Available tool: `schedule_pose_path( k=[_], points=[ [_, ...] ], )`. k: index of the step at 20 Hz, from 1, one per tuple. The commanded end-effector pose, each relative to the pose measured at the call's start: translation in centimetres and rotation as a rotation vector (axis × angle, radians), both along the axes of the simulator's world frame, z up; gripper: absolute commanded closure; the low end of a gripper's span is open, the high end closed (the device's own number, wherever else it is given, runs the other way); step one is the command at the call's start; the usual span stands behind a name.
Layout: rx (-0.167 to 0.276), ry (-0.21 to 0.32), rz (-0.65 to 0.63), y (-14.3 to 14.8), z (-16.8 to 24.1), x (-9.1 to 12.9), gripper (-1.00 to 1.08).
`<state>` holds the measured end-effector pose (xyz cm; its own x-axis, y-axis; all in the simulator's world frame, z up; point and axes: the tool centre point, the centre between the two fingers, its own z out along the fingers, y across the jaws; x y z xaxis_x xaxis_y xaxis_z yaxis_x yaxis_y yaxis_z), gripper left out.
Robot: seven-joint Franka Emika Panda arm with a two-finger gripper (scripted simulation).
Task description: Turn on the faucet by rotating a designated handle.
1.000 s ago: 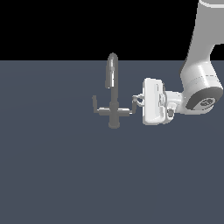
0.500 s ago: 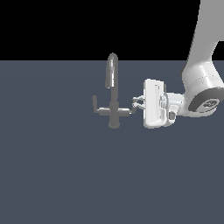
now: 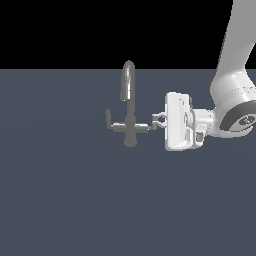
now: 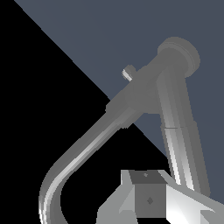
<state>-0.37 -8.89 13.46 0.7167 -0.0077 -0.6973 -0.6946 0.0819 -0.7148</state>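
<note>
The grey faucet [image 3: 129,107] stands mid-scene with its arched spout up and a round base. Its left lever [image 3: 108,118] sticks up on the exterior view's left. The designated handle [image 3: 146,127] runs toward the exterior view's right and ends in a short lever tip. My gripper [image 3: 159,120] lies sideways with its fingertips against that tip, and its jaws look shut with nothing between them. In the wrist view the handle arm [image 4: 179,140] runs from the faucet body [image 4: 177,52] toward my fingers [image 4: 146,199], and the spout [image 4: 83,153] curves away.
The faucet stands on a flat dark blue-grey surface [image 3: 65,200]. My white arm [image 3: 235,95] comes down from the exterior view's upper right. Black background lies behind the far edge.
My gripper has shifted slightly downward in the exterior view, staying at the handle's tip. The faucet's right lever has turned down; the left one shows no clear rotation.
</note>
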Motion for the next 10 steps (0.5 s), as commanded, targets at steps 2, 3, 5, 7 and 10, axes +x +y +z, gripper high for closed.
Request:
schedule_pose_path(
  k=[2,3,5,7,10],
  points=[
    [0.002,0.005,0.002,0.1,-1.3,-0.7,1.08],
    [0.003,0.008,0.002,0.1,-2.0,-1.0,1.08],
    [0.004,0.013,0.003,0.1,-3.3,-1.6,1.08],
    [0.006,0.018,0.004,0.2,-4.6,-2.3,1.08],
    [0.007,0.023,0.005,0.2,-5.8,-2.9,1.08]
  ],
)
